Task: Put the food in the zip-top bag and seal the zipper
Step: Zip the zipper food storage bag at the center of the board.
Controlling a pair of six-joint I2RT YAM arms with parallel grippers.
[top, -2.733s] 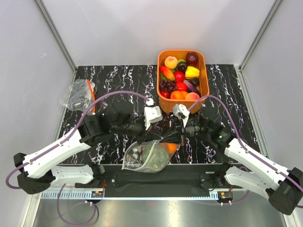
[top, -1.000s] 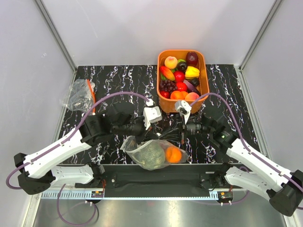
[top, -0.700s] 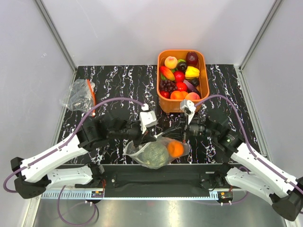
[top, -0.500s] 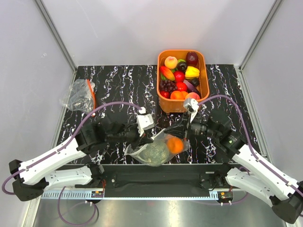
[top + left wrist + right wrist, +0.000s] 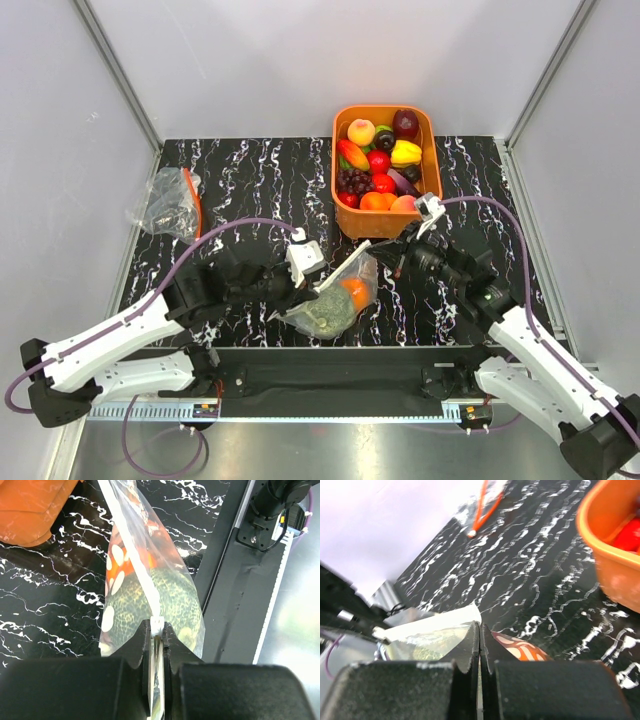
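Observation:
The zip-top bag (image 5: 338,298) hangs stretched between my two grippers near the table's front middle. Inside it are the green netted melon (image 5: 322,313) and the orange fruit (image 5: 353,293); I cannot pick out the small red-peach fruit. My left gripper (image 5: 304,289) is shut on the zipper (image 5: 131,555) at its near end, and the melon (image 5: 165,600) hangs just beyond the left gripper (image 5: 157,629). My right gripper (image 5: 386,259) is shut on the bag's other mouth corner; in its own view the right gripper (image 5: 480,628) pinches the pale zipper strip (image 5: 437,624), with the dotted orange fruit (image 5: 522,651) beside it.
The orange basket (image 5: 432,172) full of toy produce stands at the back right, just beyond the right wrist. A crumpled clear bag with an orange strip (image 5: 170,200) lies at the far left. A black rail (image 5: 330,378) runs along the near edge.
The bag has been lowered at my left gripper and its mouth drawn taut into a straight diagonal line. My right gripper has moved right and toward the basket; my left gripper has stayed at the bag's near end.

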